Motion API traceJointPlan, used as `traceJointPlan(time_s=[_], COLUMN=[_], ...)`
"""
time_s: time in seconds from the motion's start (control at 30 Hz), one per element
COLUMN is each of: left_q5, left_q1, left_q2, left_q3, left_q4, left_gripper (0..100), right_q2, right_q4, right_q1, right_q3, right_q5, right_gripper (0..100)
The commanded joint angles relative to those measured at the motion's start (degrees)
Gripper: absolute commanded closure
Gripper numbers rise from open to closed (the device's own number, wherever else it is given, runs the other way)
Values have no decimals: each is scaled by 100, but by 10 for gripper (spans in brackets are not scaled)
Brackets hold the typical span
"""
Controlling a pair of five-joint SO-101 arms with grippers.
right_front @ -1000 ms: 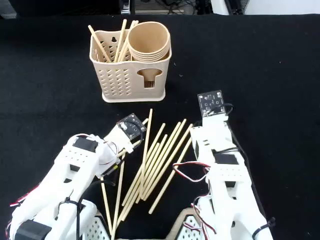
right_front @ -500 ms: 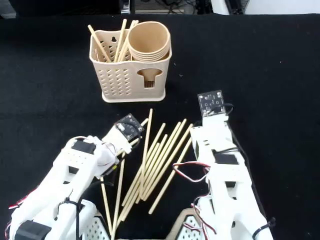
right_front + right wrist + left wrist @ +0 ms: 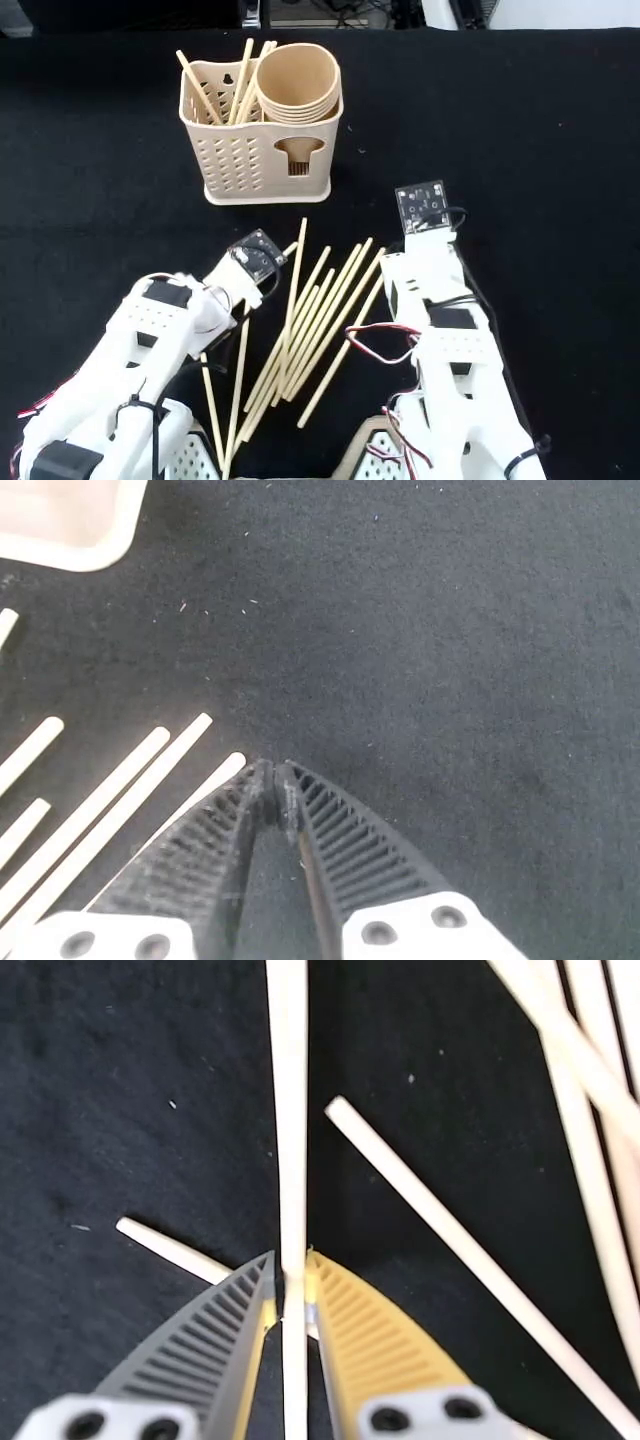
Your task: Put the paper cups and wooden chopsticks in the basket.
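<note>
Stack of paper cups (image 3: 297, 78) sits in the basket (image 3: 255, 165), a few chopsticks (image 3: 241, 80) beside it; many loose chopsticks (image 3: 318, 318) lie on the table (image 3: 520, 150) between the arms, yet to go in; left gripper (image 3: 291, 1265) pinches one chopstick (image 3: 290, 1110) by the pile; right gripper (image 3: 276, 792) closed, empty.

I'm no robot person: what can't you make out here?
High view: the left arm covers its jaws and some loose chopsticks' near ends.
High view: the basket wall hides the paper cups' lower parts; their count is unclear.
Left wrist view: the held chopstick runs past the picture's edges.
Right wrist view: the edge cuts off most of the basket.
</note>
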State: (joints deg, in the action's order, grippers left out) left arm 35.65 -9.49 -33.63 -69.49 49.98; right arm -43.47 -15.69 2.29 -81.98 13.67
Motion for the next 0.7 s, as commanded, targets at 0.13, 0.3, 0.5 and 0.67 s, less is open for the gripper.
traceJointPlan(time_s=[0.13, 0.3, 0.5, 0.67], left_q5=[-53, -53, -53, -26], left_q1=[40, 40, 40, 40], left_q2=[-97, -114, -1169, -2822], left_q3=[866, 1191, 1209, 1226], left_q4=[1090, 1556, 2092, 2936], left_gripper=[970, 970, 970, 970], right_q2=[-119, -119, -119, -119], right_q4=[88, 97, 105, 105], right_q1=[-62, -62, -62, -62], right_q3=[13, 13, 13, 13], right_q5=[0, 0, 0, 0], right_gripper=[973, 973, 973, 973])
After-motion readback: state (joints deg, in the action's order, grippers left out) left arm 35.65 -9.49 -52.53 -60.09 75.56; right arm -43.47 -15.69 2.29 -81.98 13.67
